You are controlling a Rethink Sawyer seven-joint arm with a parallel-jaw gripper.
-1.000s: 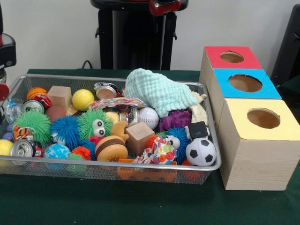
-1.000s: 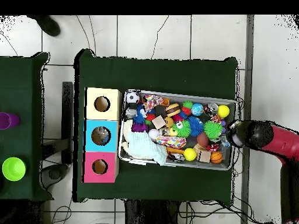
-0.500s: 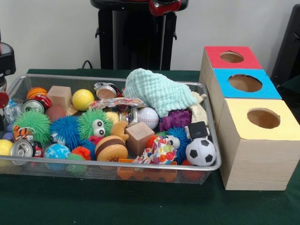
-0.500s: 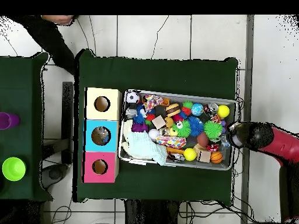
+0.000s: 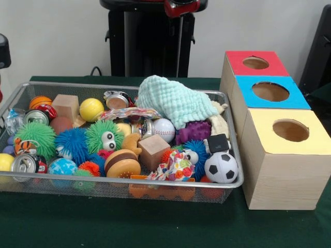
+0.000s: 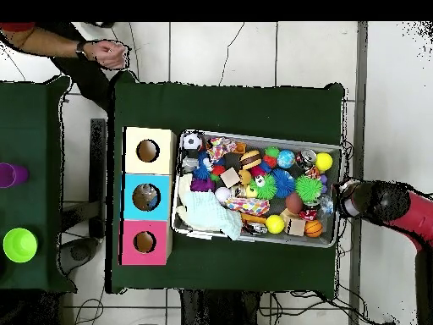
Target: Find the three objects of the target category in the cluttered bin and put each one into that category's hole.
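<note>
A wire mesh bin [image 5: 129, 182] [image 6: 333, 239] is packed with toys: a soccer ball [image 5: 221, 167], a baseball [image 5: 164, 129], a yellow ball [image 5: 91, 109], two wooden blocks [image 5: 153, 151], drink cans [image 5: 24, 164], spiky green and blue balls [image 5: 72, 143], a burger toy [image 5: 123, 163] and a mint cloth [image 5: 173, 103]. Beside the bin stand three boxes with round holes, topped red [image 5: 256, 63], blue [image 5: 270, 92] and yellow [image 5: 289, 130]. My gripper [image 6: 349, 201] hangs just outside the bin's short end by the cans, holding nothing that I can see. In the front view only a dark piece of the arm [image 5: 2, 51] shows.
The red and black arm [image 6: 397, 206] reaches in over the floor beside the table. A person's hand [image 6: 107, 52] is at the table's corner by the yellow box. A second dark table [image 6: 34, 182] carries a green cup [image 6: 19, 244] and a purple cup [image 6: 7, 174].
The arm has moved only slightly and is still by the bin's end. A person's arm and hand have come in at the overhead view's top left.
</note>
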